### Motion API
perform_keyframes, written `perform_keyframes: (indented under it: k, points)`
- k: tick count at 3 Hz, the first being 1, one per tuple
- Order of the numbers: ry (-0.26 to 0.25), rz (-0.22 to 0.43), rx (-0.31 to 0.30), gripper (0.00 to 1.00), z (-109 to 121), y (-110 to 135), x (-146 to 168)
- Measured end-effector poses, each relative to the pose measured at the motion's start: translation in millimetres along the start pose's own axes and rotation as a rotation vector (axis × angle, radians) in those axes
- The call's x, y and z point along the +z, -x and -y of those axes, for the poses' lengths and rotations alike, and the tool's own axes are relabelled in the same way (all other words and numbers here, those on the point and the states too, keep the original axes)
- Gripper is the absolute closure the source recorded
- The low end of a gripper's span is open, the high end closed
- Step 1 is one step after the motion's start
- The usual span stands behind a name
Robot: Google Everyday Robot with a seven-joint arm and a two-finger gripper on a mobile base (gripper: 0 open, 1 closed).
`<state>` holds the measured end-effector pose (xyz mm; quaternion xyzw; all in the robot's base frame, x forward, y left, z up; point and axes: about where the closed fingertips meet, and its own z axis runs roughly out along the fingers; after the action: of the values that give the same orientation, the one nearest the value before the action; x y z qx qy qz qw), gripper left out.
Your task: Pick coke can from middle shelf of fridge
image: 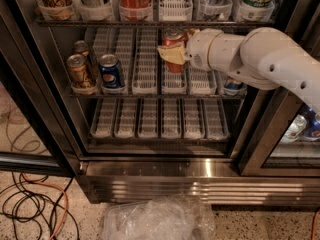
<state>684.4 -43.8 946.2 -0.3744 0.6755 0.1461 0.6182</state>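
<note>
The red coke can (pixel 174 40) stands upright over a white lane tray on the middle shelf (pixel 145 74) of the fridge (pixel 165 176). My gripper (pixel 172 55) reaches in from the right on a white arm. Its yellowish fingers (pixel 169 55) are closed around the can's middle. The can's base sits a little above the tray. The lower part of the can is partly hidden by the fingers.
A blue Pepsi can (pixel 110 73) and two brown-gold cans (pixel 80 73) stand at the shelf's left. Another can (pixel 232 86) sits under my arm. The shelf above (pixel 150 21) hangs close over the can. Below is a lower rack (pixel 160 119), a plastic bag (pixel 155 219) and floor cables (pixel 30 204).
</note>
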Motion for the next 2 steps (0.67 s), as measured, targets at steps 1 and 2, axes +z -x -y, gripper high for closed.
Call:
perform_keyframes:
  k: [1,2]
  points:
    - [0.073,-0.057,0.056,1.00,-19,-5,-4]
    - [0.152,-0.131,0.185,1.00,-42,-6,-31]
